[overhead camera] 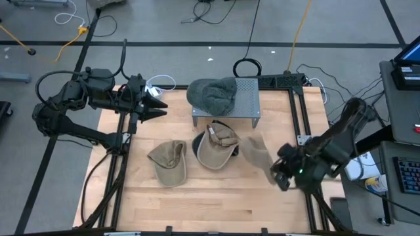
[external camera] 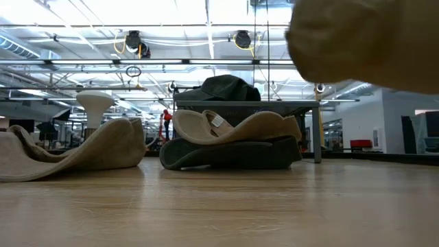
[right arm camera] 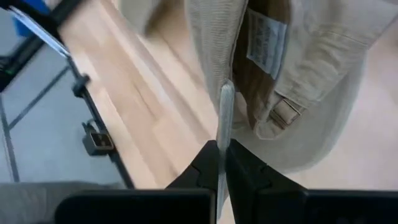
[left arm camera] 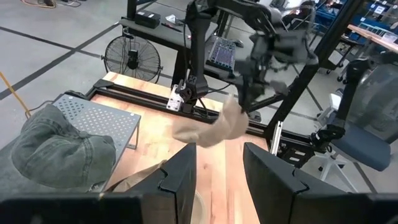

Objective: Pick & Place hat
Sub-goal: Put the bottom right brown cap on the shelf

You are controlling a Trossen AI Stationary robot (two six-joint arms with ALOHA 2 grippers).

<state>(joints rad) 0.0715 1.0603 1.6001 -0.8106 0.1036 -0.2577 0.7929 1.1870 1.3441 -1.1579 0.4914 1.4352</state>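
My right gripper [right arm camera: 219, 163] is pressed together on the edge of a tan hat [overhead camera: 257, 155] — it hangs off the table [overhead camera: 216, 196], right of centre in the high view, its label showing at my wrist. My left gripper [overhead camera: 157, 106] waits at upper left, fingers [left arm camera: 180, 174] spread, holding nothing. Two more tan hats [overhead camera: 169, 160] lie mid-frame (one on a dark cap [external camera: 226, 154]) — a grey hat [overhead camera: 212, 94] tops the metal stand [overhead camera: 244, 108].
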